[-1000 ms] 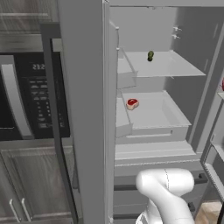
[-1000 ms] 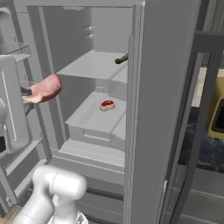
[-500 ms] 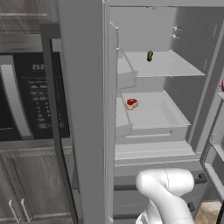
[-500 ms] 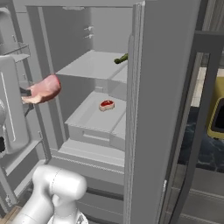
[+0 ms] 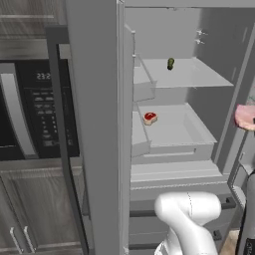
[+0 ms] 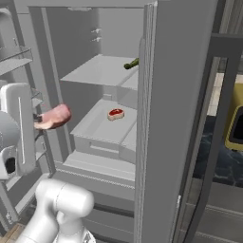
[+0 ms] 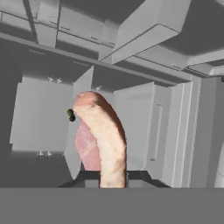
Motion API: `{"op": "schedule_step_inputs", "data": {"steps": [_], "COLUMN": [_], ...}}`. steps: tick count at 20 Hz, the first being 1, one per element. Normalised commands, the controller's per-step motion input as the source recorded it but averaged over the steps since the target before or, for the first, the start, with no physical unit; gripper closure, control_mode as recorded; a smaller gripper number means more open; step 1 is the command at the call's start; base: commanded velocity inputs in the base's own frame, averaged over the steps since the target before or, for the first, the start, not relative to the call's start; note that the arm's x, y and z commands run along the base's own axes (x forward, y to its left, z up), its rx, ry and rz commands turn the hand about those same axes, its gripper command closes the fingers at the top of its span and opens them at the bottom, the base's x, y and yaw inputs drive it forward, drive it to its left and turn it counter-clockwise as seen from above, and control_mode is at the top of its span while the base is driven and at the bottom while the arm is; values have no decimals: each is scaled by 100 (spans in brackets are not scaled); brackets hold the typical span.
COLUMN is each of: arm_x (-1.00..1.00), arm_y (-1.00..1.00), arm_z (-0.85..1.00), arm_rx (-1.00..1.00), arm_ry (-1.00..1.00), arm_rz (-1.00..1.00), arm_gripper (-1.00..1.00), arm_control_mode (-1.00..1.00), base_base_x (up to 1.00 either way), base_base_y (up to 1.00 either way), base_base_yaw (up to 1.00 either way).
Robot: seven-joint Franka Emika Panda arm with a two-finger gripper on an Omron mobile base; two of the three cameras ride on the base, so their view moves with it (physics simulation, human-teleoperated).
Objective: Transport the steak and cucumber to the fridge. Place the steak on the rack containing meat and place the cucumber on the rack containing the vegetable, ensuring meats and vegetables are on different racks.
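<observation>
My gripper is shut on the steak, a pink slab with a paler edge. I hold it in the air at the left of the open fridge, about level with the lower rack. In the hand view the steak rises from my gripper, pointing into the fridge. The steak also shows at the right edge of the left base view. A small red piece of meat lies on the lower rack. A green vegetable lies on the upper rack. The cucumber is that green vegetable.
The fridge's open door stands edge-on between the shelves and a black-fronted microwave. The other door with its bins is close beside my hand. Drawer fronts sit below the racks.
My hand has dropped with the steak, from about the upper rack's height to the lower rack's height, and shifted slightly toward the fridge opening. The things on the racks have not moved.
</observation>
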Motion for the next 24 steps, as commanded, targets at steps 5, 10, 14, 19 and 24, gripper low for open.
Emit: {"op": "schedule_step_inputs", "data": {"steps": [5,10,14,19,24], "arm_x": [65,60,60,62,56], "arm_y": [-3,-5,-3,-2,0], "arm_z": [-43,-21,-22,-30,-30], "arm_rx": [0,3,1,0,0], "arm_ry": [6,0,0,2,5], "arm_rz": [3,7,6,4,2], "arm_gripper": [100,100,100,100,100], "arm_control_mode": [-100,-100,-100,-100,-100], "base_base_x": [0,0,0,0,0], "base_base_y": [0,0,0,0,0], "base_base_yaw": [0,0,0,0,0]}}
